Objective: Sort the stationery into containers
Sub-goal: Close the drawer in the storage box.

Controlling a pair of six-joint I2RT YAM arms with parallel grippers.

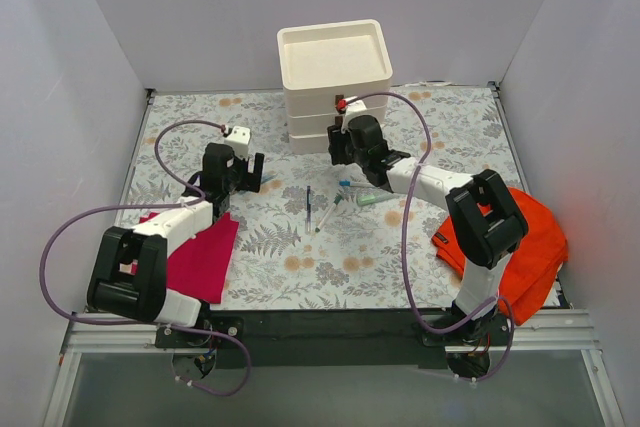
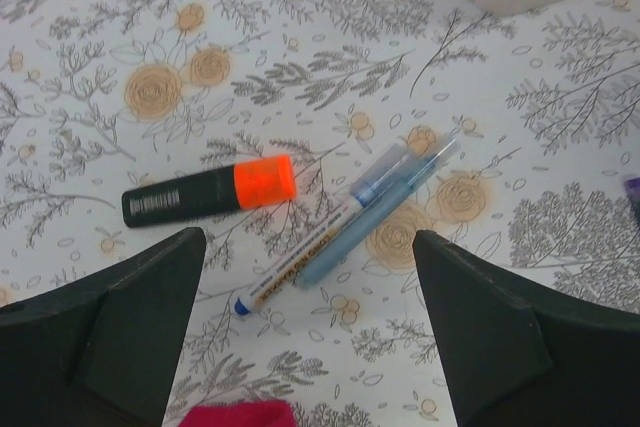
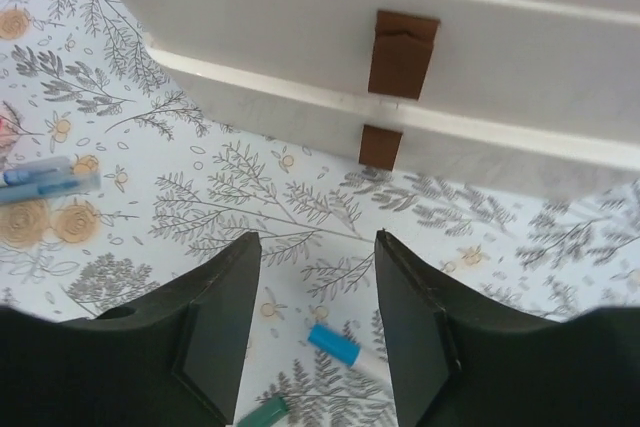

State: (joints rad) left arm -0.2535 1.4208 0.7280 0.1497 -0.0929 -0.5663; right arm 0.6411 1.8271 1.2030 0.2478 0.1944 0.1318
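**Both grippers spread, pens scattered in front of the drawers**

The stacked drawers (image 1: 312, 129) sit at the far middle of the table (image 1: 440, 277). They are cream-white, with a shallow square tray (image 1: 287, 57) on top and two small brown handles (image 3: 403, 54) one above the other on the front. And there is the right gripper (image 3: 318, 239), hanging right at that front, just below the handles. Its jaws are apart, with only floral tabletop between them. A blue-capped marker (image 3: 335, 345) lies under its fingers with a teal marker (image 1: 368, 198) near it, both on the near side of the drawers. Farther out from the drawer front, a dark pen (image 1: 309, 202) lies on its own.

Over to the left of the drawers and a little nearer, the left gripper (image 2: 307, 237) hovers spread wide and holds nothing. Below it an orange-capped marker (image 2: 205, 192) with a dark body lies flat. Just beside it a white pen (image 2: 300, 259) and a pale blue pen (image 2: 385, 207) lie touching, slanted toward the drawers' corner.

As for room, patterned table shows between the marker and that pair. A magenta cloth (image 1: 200, 257) lies left and forward of the drawers. An orange cloth (image 1: 530, 247) lies right and forward of them, at the table's right edge. White walls (image 1: 180, 17) stand close behind the drawers and along both sides.
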